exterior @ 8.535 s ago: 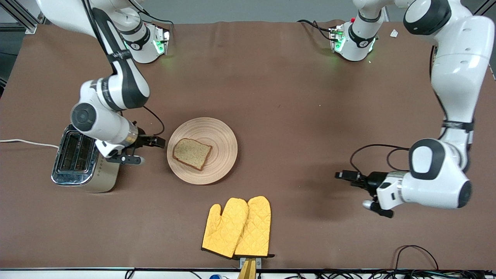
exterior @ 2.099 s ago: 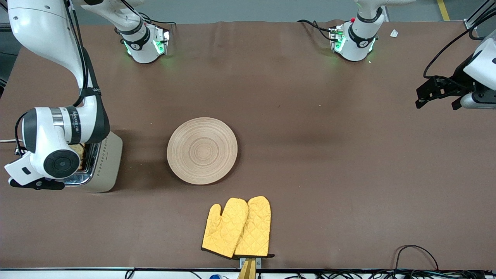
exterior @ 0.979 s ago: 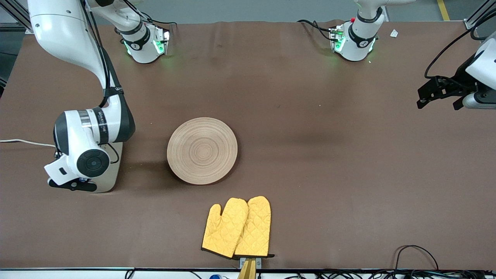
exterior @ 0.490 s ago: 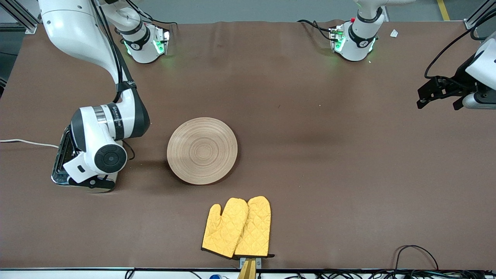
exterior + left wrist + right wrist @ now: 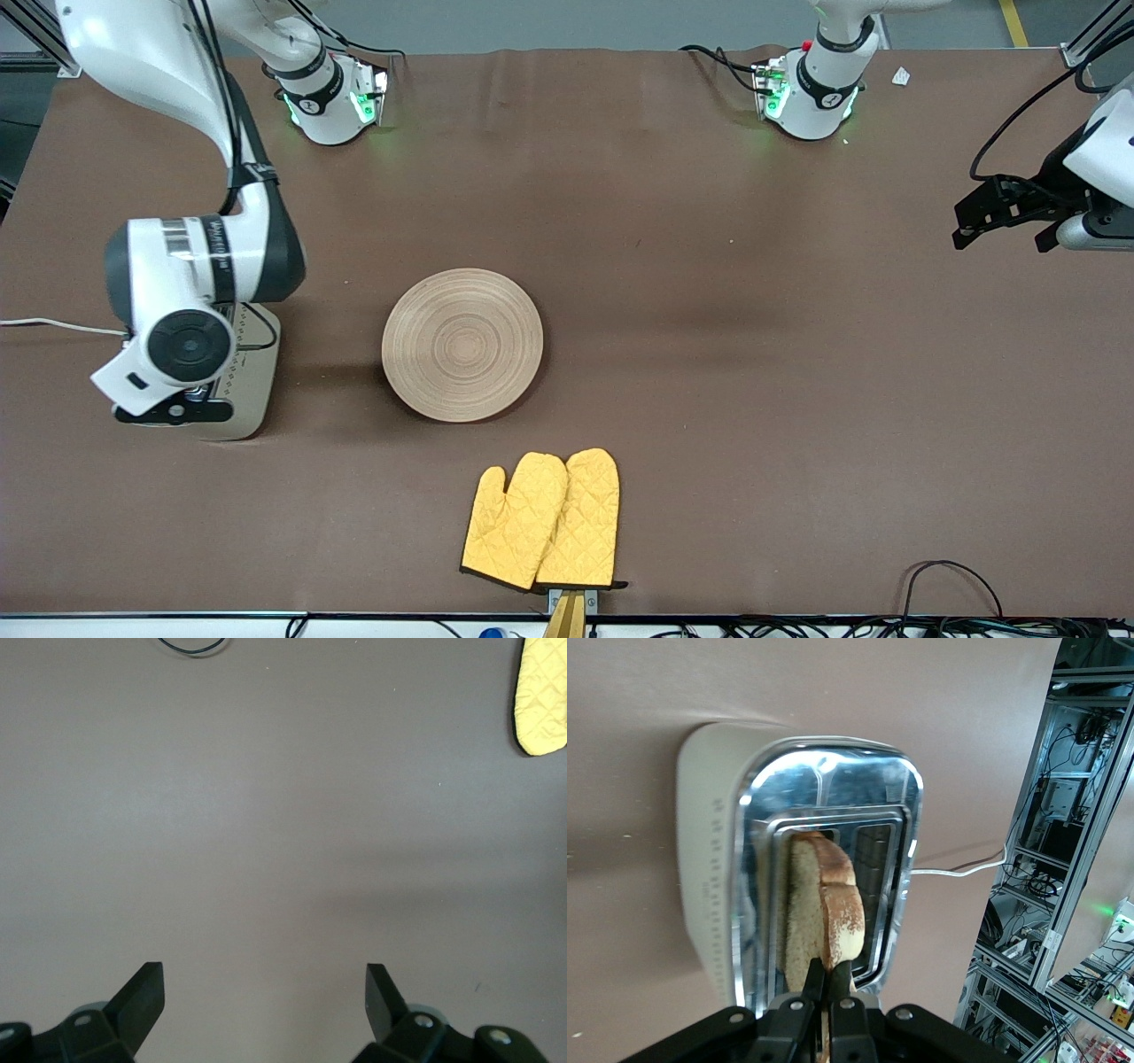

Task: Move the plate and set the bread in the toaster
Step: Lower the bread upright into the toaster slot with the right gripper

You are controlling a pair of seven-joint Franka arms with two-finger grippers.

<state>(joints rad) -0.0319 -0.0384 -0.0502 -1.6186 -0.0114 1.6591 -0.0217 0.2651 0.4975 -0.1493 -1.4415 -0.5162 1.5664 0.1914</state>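
Note:
The plate, round and of pale wood, lies bare in the middle of the table. The beige toaster with a chrome top stands toward the right arm's end, mostly hidden under the right wrist in the front view. My right gripper is shut on the bread, holding the brown slice upright over a toaster slot. Whether its lower edge is inside the slot I cannot tell. My left gripper waits open over bare table at the left arm's end, its fingers wide apart with nothing between them.
A pair of yellow oven mitts lies nearer the front camera than the plate, close to the table's edge. The toaster's white cord runs off the right arm's end. A black cable loop lies near the front edge.
The right wrist has swung back from the plate's side of the toaster and now sits over the toaster. The plate and mitts have not moved; the left arm has.

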